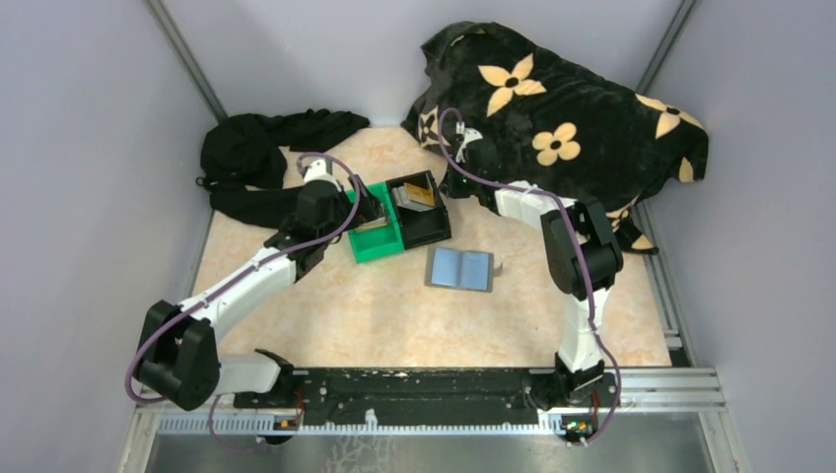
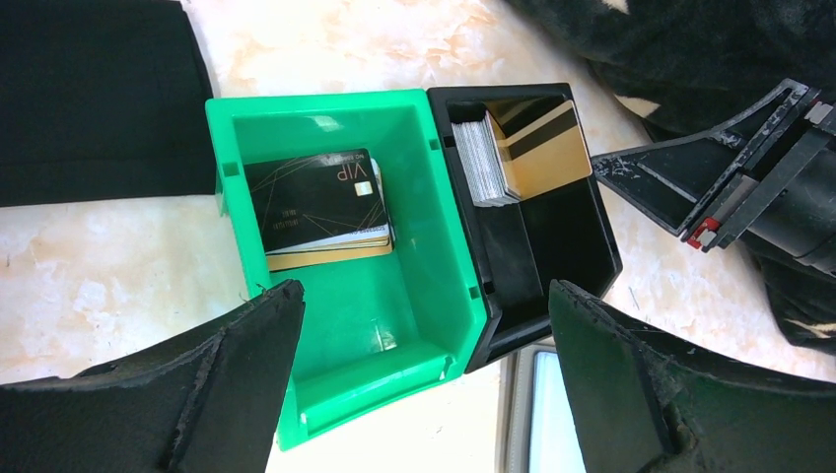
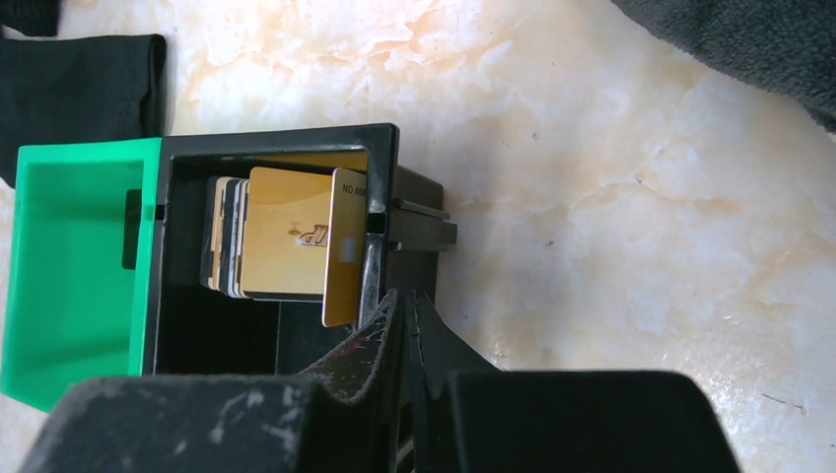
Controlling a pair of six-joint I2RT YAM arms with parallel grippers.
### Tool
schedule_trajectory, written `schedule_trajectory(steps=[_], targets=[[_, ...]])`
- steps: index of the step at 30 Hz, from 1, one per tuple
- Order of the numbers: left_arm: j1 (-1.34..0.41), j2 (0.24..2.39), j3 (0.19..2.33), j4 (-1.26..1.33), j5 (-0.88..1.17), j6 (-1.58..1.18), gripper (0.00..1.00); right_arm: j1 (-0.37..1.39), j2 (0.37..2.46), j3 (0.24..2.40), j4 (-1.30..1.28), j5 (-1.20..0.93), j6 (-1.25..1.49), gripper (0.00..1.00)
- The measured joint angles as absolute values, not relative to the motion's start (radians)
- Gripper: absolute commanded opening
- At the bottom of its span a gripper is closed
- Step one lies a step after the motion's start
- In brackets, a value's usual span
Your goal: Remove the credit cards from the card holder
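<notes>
The grey-blue card holder lies open and flat on the table, in front of two bins; its edge also shows in the left wrist view. A stack of credit cards with a black one on top lies in the green bin. Silver and gold credit cards stand on edge in the black bin, also seen from the right wrist. My left gripper hangs open above the green bin's near end, empty. My right gripper is shut, its tips at the black bin's right wall, with nothing seen between them.
A crumpled black cloth lies at the back left of the marble-patterned table. A black blanket with tan flowers fills the back right, close behind my right arm. Grey walls close in both sides.
</notes>
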State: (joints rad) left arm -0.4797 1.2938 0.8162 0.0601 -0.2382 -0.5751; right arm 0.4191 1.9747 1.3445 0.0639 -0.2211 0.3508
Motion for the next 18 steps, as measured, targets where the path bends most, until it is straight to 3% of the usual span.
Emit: schedule_trajectory(steps=[18], targets=[[-0.470,1.301,0.816,0.060,-0.211,-0.576,0.99,0.426,1.984,1.409,0.066,-0.174,0.315,0.05]])
